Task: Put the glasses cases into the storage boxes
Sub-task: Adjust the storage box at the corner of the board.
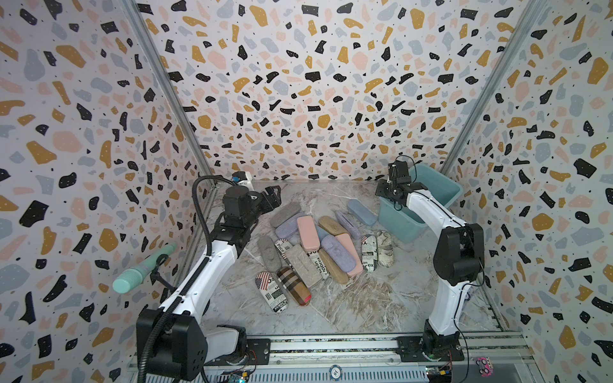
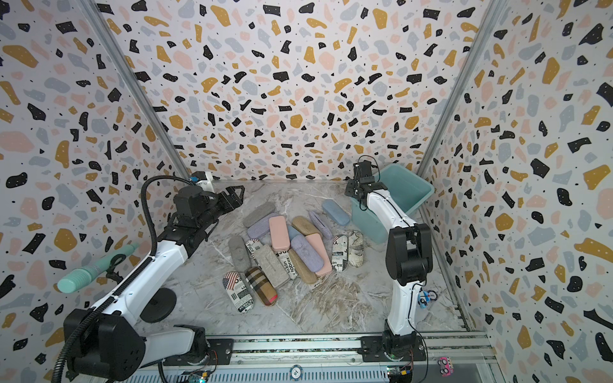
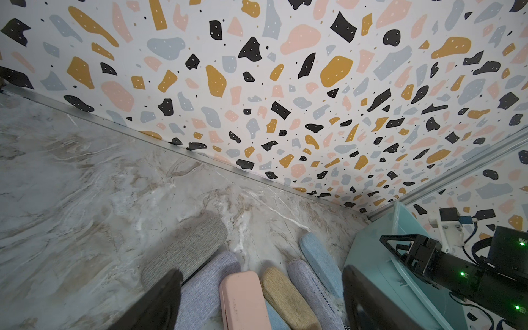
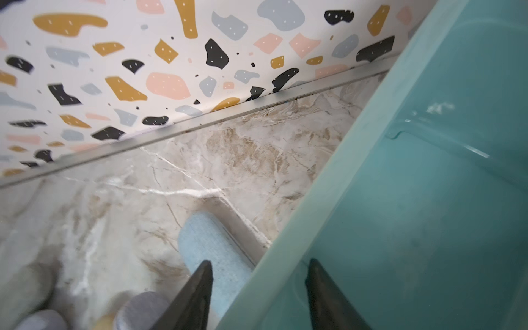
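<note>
While your right tool [image 4: 261,261] straddles the rim of the storage box [image 1: 438,189] at far right, probably to steady it (can't tell if clamped), your left tool [image 3: 261,280] hangs spread, empty, by the glasses cases [image 1: 308,237] piled centre of the table [image 1: 365,298].

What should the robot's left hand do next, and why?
Probably ease the left gripper down onto the nearer pink case. Its jaws stand open and empty. In the left wrist view that case lies on top of the pile, between the fingers. What shows of the teal tub holds no cases.
</note>
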{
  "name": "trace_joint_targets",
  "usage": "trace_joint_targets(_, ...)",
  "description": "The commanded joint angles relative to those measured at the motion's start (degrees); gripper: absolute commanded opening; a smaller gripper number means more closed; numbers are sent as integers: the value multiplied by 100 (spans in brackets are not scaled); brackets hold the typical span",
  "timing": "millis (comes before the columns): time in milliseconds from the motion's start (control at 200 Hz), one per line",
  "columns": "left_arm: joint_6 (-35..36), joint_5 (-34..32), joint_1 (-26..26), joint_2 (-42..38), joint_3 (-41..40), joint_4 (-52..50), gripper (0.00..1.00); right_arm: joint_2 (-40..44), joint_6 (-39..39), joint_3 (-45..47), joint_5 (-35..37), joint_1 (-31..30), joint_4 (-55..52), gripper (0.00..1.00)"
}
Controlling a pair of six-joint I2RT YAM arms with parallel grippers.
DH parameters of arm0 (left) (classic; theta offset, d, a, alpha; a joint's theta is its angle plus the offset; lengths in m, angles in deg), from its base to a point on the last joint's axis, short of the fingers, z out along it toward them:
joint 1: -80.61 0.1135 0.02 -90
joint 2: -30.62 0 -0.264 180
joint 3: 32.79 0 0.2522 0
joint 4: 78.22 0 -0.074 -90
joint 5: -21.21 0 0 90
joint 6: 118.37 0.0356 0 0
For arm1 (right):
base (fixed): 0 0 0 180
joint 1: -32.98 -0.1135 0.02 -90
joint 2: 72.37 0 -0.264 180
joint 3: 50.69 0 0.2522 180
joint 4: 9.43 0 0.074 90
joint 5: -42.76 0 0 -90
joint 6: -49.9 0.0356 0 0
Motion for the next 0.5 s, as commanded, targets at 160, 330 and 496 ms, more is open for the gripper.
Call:
trace_joint_targets(160,56,156,-10,47,-57,273,88,695,-580,559,-21,157,-173,34)
trace_joint_targets(330,30,194,-4,57,-62,310,88,1365,-890,1399,-208,262,-70,28)
trace_joint_targets(496,1,255,-28,77,-78,352,88,2166,-1319,2252,-516,378,-42,27)
